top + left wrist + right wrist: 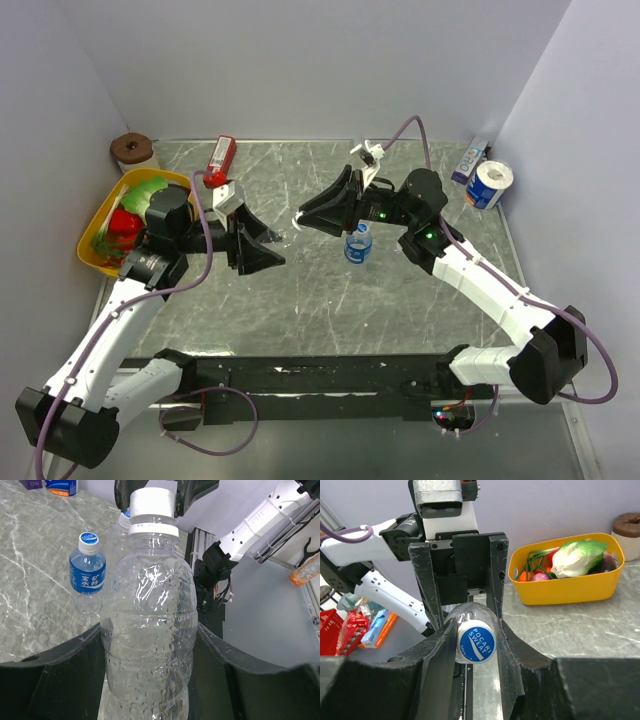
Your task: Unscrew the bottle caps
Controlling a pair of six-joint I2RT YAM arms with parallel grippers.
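Note:
My left gripper (149, 635) is shut on the body of a clear bottle (150, 610) and holds it above the table. The bottle's cap has a white side (152, 502) and a blue printed top (476, 643). My right gripper (476, 632) is closed around this cap, with its fingers (437, 645) on both sides. In the top view the two grippers (268, 250) (305, 215) meet mid-table and mostly hide the bottle. A second bottle with a blue label (358, 243) (87, 575) stands capped on the table. Another blue cap (125, 513) peeks out behind the held bottle.
A yellow basket (92, 225) (570, 587) of toy vegetables sits at the far left. A red box (222, 155) lies at the back. A toilet roll (490, 184) and a blue carton (468, 160) stand at the back right. A brown round object (130, 150) sits in the back left corner.

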